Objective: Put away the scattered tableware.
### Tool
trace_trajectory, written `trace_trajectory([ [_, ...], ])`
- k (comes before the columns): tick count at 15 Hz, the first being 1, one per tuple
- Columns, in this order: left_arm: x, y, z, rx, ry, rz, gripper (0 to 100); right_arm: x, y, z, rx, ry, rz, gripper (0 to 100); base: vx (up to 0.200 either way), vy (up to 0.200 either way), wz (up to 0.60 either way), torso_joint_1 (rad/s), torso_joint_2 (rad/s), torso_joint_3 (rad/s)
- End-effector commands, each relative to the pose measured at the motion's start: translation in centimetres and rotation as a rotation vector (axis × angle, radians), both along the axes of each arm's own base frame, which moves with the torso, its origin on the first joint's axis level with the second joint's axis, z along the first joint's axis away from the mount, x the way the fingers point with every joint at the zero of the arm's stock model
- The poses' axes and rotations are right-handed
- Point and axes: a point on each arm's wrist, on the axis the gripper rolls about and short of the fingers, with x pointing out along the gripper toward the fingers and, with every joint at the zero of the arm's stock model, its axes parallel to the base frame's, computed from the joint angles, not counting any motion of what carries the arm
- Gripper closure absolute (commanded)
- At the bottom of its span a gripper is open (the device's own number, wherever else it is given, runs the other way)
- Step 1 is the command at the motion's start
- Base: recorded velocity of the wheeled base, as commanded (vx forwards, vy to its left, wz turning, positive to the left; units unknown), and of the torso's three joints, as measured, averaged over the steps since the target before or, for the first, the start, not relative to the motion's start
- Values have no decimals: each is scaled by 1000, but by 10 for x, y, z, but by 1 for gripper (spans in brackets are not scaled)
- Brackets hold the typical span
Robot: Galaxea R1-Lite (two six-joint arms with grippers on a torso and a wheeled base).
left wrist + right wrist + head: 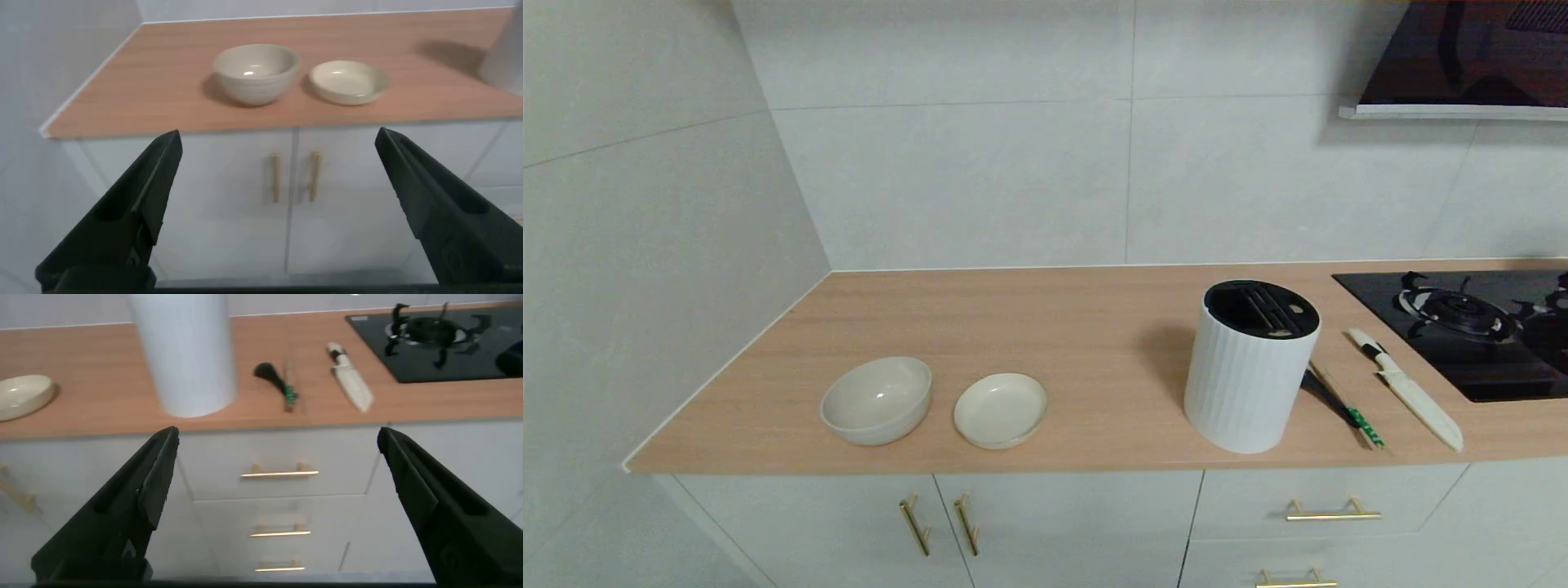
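bowl (876, 400), dish (1001, 410), ribbed holder (1248, 376) and knife (1407, 390) along the counter (1029, 318)

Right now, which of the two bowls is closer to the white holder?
The shallow bowl; the deeper bowl sits on its far side from the white holder.

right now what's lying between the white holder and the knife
A black utensil and a pair of chopsticks lie on the counter between the white holder and the knife, seen in the head and right wrist views.

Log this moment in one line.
left gripper: open | right gripper: open | bowl, dish, knife, chopsticks: on counter | holder: upright
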Motion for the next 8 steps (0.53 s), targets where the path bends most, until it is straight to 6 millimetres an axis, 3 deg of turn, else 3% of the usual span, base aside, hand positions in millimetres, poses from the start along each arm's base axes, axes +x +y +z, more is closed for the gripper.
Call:
trace_trajectory([
  [1,0,0,0,0,2,0,0,0,0,0,0,1,0,0,0,200,0,2,-2,-2],
  [8,0,0,0,0,1,0,0,0,0,0,0,1,0,0,0,200,0,4,2,2],
])
